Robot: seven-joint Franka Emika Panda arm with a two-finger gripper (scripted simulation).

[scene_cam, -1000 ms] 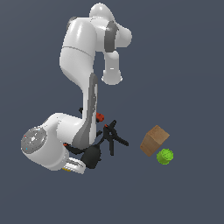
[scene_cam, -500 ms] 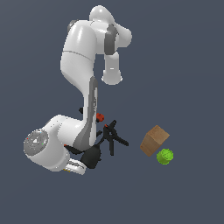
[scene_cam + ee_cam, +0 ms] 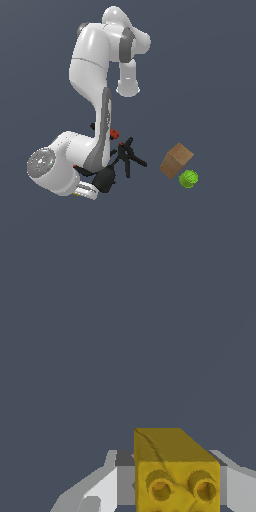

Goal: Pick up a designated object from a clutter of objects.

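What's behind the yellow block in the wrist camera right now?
Behind the yellow block only plain grey background shows, no other object. It sits between the gripper fingers. Whatever lies directly behind the block is hidden.

No readable text — no labels.

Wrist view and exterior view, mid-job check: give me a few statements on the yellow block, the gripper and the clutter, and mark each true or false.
1. The yellow block sits between the fingers of the gripper in the wrist view. True.
2. The block's round studs face the wrist camera. True.
3. The green round object lies on top of the brown box. False: it lies beside the box, on the floor.
4. The black spring clamps lie at the exterior view's right of the brown box. False: they lie to its left, near the arm's base.
5. In the wrist view, clutter shows beyond the block. False: only plain grey background shows there.
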